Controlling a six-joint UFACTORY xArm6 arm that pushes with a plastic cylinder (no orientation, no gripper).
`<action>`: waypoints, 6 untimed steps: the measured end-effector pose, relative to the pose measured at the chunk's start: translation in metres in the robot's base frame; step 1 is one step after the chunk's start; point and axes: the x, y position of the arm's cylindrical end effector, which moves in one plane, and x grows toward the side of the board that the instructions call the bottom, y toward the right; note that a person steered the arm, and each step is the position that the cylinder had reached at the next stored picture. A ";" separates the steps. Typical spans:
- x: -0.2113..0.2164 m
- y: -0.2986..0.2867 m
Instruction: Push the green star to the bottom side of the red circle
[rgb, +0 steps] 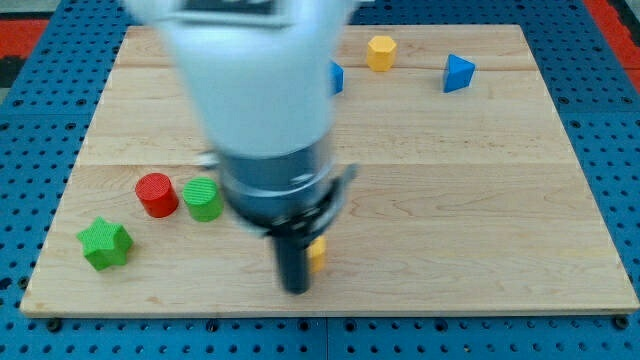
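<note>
The green star (106, 244) lies near the board's lower left corner. The red circle (156, 194) stands up and to the right of it, a short gap apart. My tip (295, 289) is near the board's bottom edge, well to the right of the star, next to a yellow block (317, 255) that is partly hidden by the rod. The arm's blurred body covers the middle of the view.
A green circle (203, 199) stands just right of the red circle. A yellow block (380, 52), a blue block (458, 73) and a partly hidden blue block (336, 77) lie along the view's top. The wooden board (480, 200) ends just below my tip.
</note>
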 end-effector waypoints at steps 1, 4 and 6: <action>-0.030 0.040; 0.032 -0.123; -0.025 -0.276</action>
